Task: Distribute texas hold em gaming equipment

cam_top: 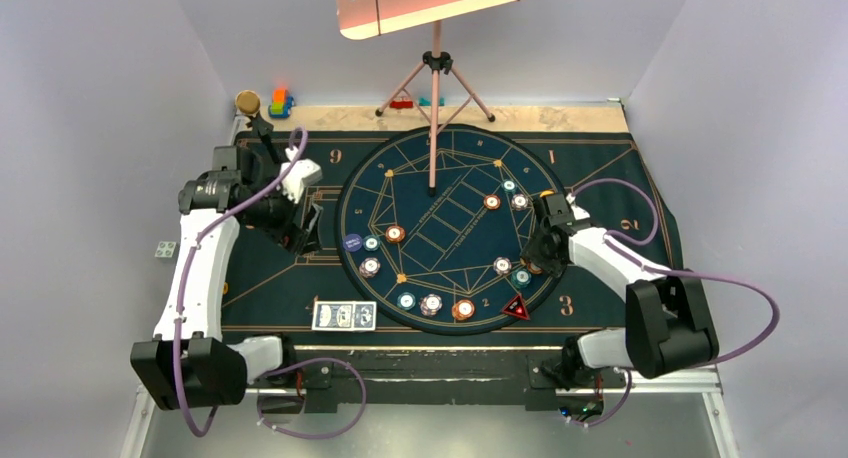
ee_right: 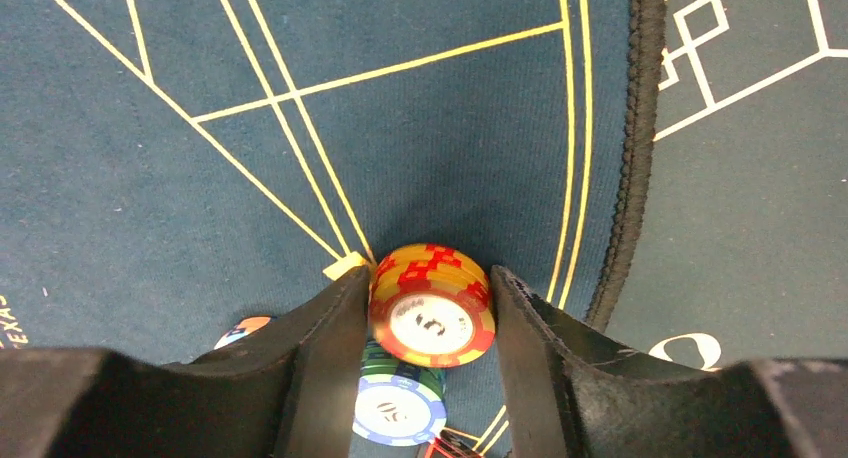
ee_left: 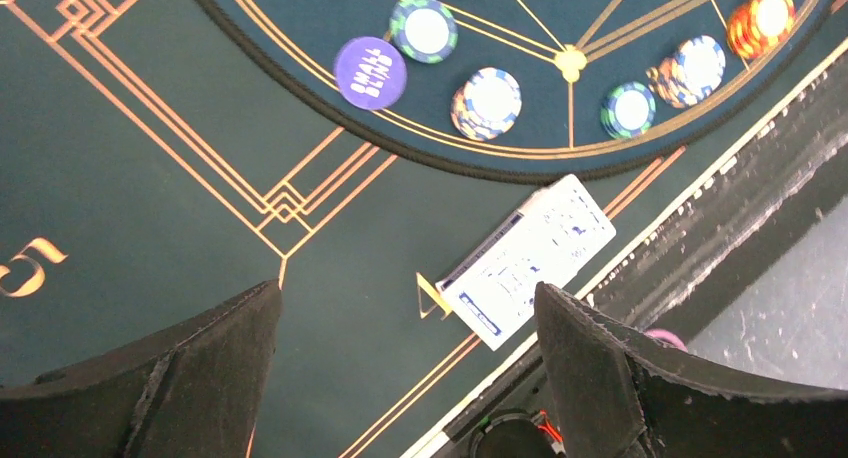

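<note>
Several small stacks of striped poker chips (cam_top: 430, 304) ring the round dark mat (cam_top: 440, 168). My right gripper (cam_top: 541, 262) is shut on a stack of orange-red chips (ee_right: 432, 304), with a finger against each side, just above a teal-and-white stack (ee_right: 400, 403). The red-black triangular marker (cam_top: 516, 307) lies at the mat's near right. Blue-backed cards (cam_top: 343, 316) lie near the front edge and also show in the left wrist view (ee_left: 528, 259). The dark-blue disc (ee_left: 371, 72) sits beside teal chips (ee_left: 426, 30). My left gripper (ee_left: 408, 378) is open and empty above the outer mat.
A music stand's tripod (cam_top: 434, 78) stands on the far half of the round mat. Coloured toy blocks (cam_top: 280, 103) and a gold knob (cam_top: 247, 101) sit at the back left. A pale studded toy block is left of the rectangular mat (cam_top: 620, 178).
</note>
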Controlling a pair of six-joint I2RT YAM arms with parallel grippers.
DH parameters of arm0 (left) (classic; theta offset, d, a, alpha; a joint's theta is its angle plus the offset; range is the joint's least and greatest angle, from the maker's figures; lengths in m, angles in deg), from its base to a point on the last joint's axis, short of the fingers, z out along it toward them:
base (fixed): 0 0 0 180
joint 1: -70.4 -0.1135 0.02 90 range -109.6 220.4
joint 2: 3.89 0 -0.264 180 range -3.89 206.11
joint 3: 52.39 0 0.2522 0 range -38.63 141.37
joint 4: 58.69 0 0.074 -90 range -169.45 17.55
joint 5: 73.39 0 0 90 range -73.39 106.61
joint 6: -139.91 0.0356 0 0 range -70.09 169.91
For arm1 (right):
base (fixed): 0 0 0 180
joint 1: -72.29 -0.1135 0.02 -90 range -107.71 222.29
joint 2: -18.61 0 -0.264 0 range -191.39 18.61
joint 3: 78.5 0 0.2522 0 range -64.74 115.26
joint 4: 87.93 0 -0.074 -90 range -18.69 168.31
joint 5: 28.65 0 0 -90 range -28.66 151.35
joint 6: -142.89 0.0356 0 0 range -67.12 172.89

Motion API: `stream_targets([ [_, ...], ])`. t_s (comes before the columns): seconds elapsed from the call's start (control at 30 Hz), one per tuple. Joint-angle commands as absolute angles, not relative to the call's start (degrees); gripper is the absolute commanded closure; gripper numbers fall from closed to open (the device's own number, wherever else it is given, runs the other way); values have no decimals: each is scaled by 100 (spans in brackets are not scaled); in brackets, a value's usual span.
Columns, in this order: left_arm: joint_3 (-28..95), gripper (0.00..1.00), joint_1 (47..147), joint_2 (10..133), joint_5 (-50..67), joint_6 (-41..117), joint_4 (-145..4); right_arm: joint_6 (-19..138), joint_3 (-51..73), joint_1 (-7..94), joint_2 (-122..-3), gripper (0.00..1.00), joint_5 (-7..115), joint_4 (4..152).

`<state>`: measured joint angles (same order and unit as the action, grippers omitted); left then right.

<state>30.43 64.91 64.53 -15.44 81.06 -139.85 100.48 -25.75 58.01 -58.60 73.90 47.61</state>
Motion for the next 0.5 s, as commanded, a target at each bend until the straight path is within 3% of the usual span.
stream_targets([
  [0.0,2720,0,6788,6175,-1790,8997,-14448,10240,-2570,5824,-5816,44,7529,4841],
  [0.2,2019,0,7281,5657,-1510,10063,-14615,10050,-2176,5823,-5312,32,7710,4427],
  [0.47,777,0,7665,4828,-1484,11338,-14472,9537,-1695,5823,-4539,30,7466,4496],
])
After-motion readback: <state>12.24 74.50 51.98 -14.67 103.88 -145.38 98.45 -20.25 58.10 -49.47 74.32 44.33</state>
